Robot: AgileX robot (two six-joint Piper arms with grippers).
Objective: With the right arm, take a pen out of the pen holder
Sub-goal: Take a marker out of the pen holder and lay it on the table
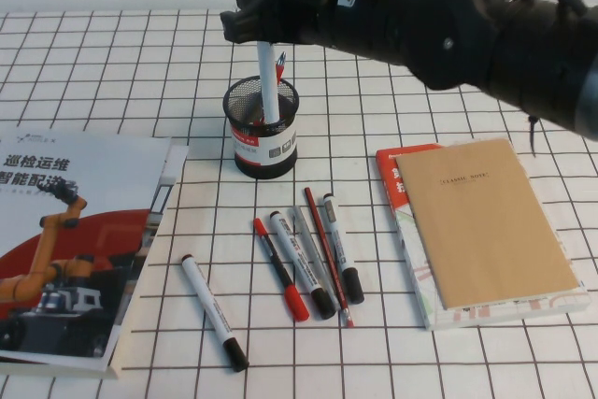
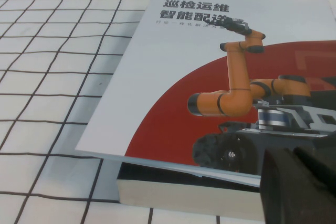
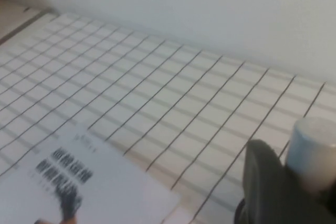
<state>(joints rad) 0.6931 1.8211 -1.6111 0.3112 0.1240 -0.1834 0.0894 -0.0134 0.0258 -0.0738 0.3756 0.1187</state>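
With our right pincer [image 1: 257, 30] clamped on the white pen [image 1: 269, 81] above the pen holder [image 1: 263, 154] at twelve o'clock, we should lift straight up, pen vertical, while our left pincer [image 2: 299, 182], whose state we cannot tell, hovers by the book [image 2: 210, 77] at eight o'clock.

Right gripper [image 1: 259, 25] clamped on a white pen [image 1: 267, 77] rising from the black mesh pen holder [image 1: 263, 154], loose pens [image 1: 301, 263] in front, robot booklet [image 1: 75, 240] left, tan notebook [image 1: 486, 221] right
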